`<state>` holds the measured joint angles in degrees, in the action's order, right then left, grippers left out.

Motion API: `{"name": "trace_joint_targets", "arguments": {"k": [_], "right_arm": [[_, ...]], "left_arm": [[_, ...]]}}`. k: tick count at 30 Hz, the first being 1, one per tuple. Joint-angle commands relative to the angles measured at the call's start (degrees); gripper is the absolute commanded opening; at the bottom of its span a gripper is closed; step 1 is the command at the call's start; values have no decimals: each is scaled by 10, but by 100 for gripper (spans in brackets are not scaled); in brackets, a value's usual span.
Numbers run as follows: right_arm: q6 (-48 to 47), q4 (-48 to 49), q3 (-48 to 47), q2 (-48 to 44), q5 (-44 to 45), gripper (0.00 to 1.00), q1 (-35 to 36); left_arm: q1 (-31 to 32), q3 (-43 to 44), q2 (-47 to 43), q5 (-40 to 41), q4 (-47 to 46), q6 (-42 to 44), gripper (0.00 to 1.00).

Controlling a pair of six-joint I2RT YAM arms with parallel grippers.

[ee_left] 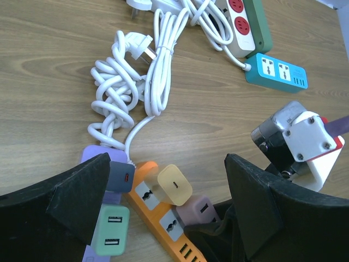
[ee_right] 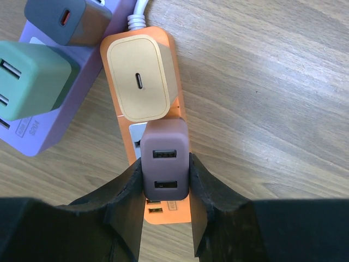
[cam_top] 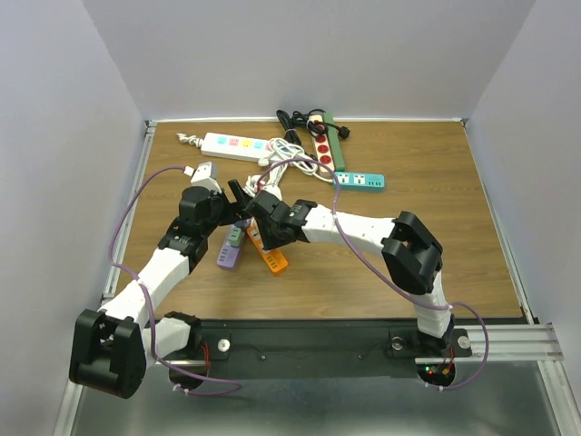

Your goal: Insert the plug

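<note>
Right gripper [ee_right: 166,183] is clamped on the mauve plug [ee_right: 165,147], which sits between its fingers over the orange strip [ee_right: 177,215] — left gripper [ee_left: 166,180] gapes wide.

2 white arms [cam_top: 354,232], black tools [ee_right: 166,185], purple cables [cam_top: 122,220]

Plain pale walls [cam_top: 309,54] box in a wood-grain table [cam_top: 427,250] on three sides, with what looks like an aluminium rail [cam_top: 508,334] in front.
</note>
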<state>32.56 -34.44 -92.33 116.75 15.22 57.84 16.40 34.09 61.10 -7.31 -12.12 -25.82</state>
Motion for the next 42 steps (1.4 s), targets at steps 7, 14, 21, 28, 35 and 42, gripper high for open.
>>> {"name": "trace_joint_targets", "arguments": {"k": [7, 14, 21, 28, 35, 42], "right_arm": [[-59, -56, 48, 88, 45, 0, 2], [-136, -24, 69, 93, 17, 0, 2], [-109, -20, 124, 74, -14, 1, 2], [-134, -19, 81, 121, -27, 0, 2], [-139, -29, 95, 139, -33, 0, 2], [-116, -29, 167, 115, -43, 0, 3]], "left_arm": [[-1, -8, -12, 5, -2, 10, 98], [-1, -8, -12, 18, 0, 14, 98], [-8, 4, -11, 69, 35, 9, 98], [-35, 0, -10, 69, 45, 1, 98], [-52, -2, -10, 63, 40, -1, 99], [-56, -4, -11, 58, 33, -3, 99]]}}
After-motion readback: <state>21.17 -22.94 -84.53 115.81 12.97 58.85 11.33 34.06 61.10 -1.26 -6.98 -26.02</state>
